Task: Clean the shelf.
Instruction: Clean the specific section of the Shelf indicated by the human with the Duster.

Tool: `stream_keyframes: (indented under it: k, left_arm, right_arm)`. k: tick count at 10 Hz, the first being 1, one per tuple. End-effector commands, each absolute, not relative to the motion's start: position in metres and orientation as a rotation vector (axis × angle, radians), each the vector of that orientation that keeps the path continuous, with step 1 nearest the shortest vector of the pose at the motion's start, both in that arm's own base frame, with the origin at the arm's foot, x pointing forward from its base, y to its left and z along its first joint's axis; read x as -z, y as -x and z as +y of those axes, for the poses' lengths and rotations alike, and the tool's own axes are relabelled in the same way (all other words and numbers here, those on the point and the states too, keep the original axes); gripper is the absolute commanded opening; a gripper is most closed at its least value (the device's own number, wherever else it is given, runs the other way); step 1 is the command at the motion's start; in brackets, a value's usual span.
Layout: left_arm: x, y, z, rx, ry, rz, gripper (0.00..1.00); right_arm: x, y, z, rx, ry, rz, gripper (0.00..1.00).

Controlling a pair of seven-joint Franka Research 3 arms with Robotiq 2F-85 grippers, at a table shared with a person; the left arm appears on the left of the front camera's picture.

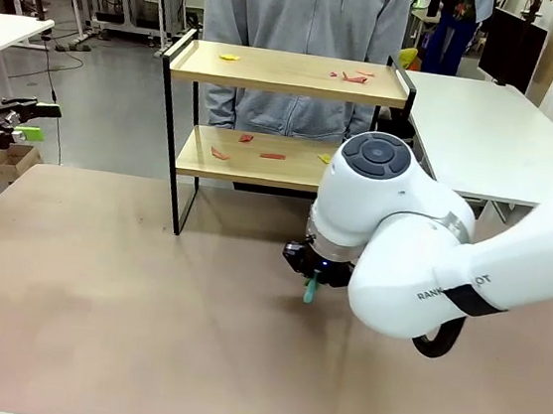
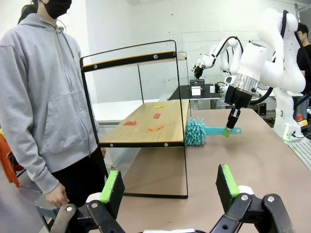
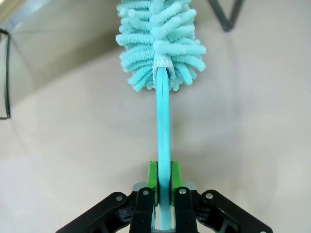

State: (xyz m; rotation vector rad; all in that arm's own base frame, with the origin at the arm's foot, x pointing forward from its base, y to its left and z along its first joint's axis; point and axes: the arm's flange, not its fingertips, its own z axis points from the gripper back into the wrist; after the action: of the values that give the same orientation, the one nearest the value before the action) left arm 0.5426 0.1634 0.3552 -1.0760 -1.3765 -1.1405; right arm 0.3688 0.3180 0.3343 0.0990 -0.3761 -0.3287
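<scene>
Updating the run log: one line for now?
right tool shut on duster | left tool open | shelf: scraps on both boards

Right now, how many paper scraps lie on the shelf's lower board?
4: red scraps at left, back and middle; a yellow scrap at right. The arm may hide more.

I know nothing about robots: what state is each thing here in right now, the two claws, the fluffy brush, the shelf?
right gripper: shut on the duster's handle.
left gripper: open, holding nothing.
duster: held roughly level, fluffy head near the shelf's lower board.
shelf: upright, both boards littered.
scraps: red and yellow, lying loose on both boards.
person: standing behind the shelf.
</scene>
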Motion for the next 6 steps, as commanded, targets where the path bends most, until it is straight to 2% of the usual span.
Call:
stream_keyframes:
  k: [1, 3, 4, 5, 6]
  left_arm:
    - [-0.357, -0.54, 0.164, 1.151, 1.064, -1.383, 1.0]
    - [-0.357, -0.54, 0.164, 1.151, 1.064, -1.383, 1.0]
    - [-0.357, -0.54, 0.164, 1.151, 1.064, -1.383, 1.0]
    - [-0.357, -0.54, 0.164, 1.151, 1.064, -1.383, 1.0]
    - [-0.357, -0.54, 0.164, 1.151, 1.064, -1.383, 1.0]
  right_arm:
    - [-0.341, -0.362, 0.303, 0.407, -0.056, -0.361, 0.13]
    - [-0.347, -0.355, 0.298, 0.417, -0.01, -0.419, 0.13]
    - [-0.353, -0.351, 0.31, 0.344, -0.065, -0.478, 0.13]
    - [-0.341, -0.364, 0.298, 0.371, -0.035, -0.381, 0.13]
    - [-0.341, -0.364, 0.298, 0.371, -0.035, -0.381, 0.13]
